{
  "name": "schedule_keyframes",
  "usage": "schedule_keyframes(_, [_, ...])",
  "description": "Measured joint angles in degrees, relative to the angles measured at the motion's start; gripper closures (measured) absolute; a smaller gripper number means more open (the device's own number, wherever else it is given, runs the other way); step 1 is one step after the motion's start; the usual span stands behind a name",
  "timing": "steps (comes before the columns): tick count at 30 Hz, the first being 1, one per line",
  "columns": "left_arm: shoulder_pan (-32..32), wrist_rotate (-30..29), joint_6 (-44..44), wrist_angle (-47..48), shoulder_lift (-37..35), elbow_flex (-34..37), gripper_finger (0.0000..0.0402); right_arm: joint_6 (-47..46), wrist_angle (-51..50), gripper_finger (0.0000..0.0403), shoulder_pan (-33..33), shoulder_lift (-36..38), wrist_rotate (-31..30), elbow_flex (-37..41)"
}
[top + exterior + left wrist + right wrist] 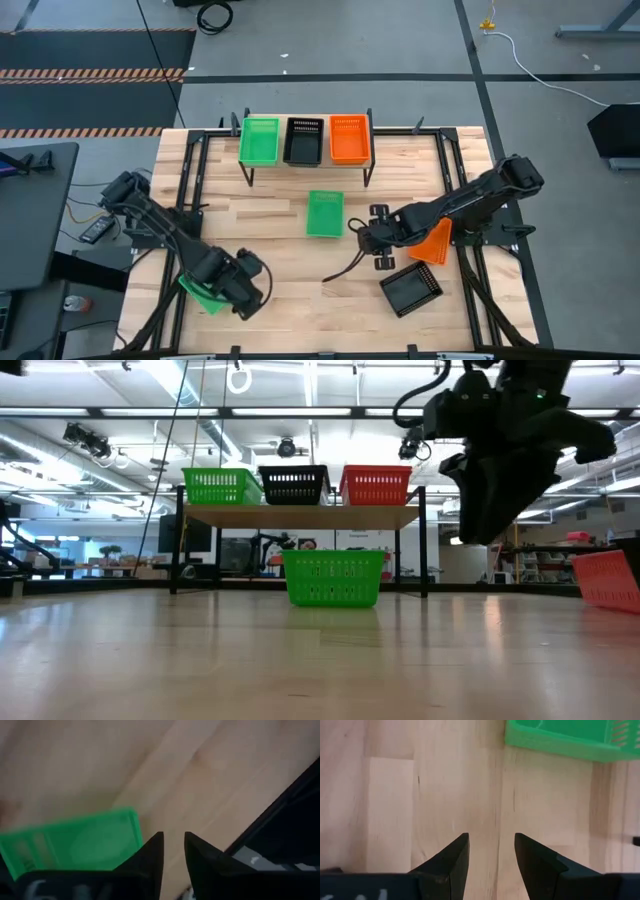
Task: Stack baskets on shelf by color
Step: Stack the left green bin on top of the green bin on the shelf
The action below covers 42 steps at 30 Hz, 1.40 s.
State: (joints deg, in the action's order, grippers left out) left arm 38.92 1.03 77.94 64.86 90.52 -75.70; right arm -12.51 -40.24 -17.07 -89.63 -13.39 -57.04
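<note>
2 grippers in view, both empty. Right gripper [491, 851] hangs above bare tabletop [290, 300] near the middle, fingers apart with wood showing between them; a green basket [325, 213] lies just ahead of it, in front of the shelf [305, 160]. Left gripper [173, 851] hangs raised over the front-left of the table, fingers nearly together with only a thin gap, nothing between them; a second green basket [203, 291] lies right beside it, partly hidden under the arm.

Outward from the right arm: an orange basket [432, 241] leans tilted under its forearm, and a black basket [411, 287] rests flat on the table at front right.

On the shelf, 3 baskets stand side by side: green [260, 140], black [303, 140], orange [349, 139]. From the low view each column looks like a single basket, though nested ones could hide there.

Judgement on progress: each colour has its place started on the shelf. At least 4 baskets are left on the table, 2 green, 1 orange, 1 black. Only 7 baskets are visible; the other 2 cannot be located. Likely next pick is the front-left green basket.
</note>
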Motion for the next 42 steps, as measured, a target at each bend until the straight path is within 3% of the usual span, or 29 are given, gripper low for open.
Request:
schedule_keyframes(4, [2.87,3.40,7.72,-0.22,2.24,0.09,0.0288,-0.02,3.90,0.0238,-1.19,1.63,0.05,2.86])
schedule_keyframes(11, [7.12,1.87,17.91,-4.07,5.46,0.11,0.0227,0.06,7.24,0.0238,-2.85,2.72,0.03,4.50])
schedule_keyframes(20, [8.21,3.72,18.64,2.14,12.39,0.15,0.0176,-1.92,8.80,0.0238,-4.65,2.76,0.01,4.48])
schedule_keyframes(32, [9.29,0.67,20.03,1.44,12.66,2.37,0.0183,-7.05,9.04,0.0238,-8.76,2.76,-1.96,4.48])
schedule_keyframes(42, [10.90,-0.90,20.39,-11.48,12.66,10.95,0.0190,-7.34,12.28,0.0238,-9.28,2.76,-3.67,4.48])
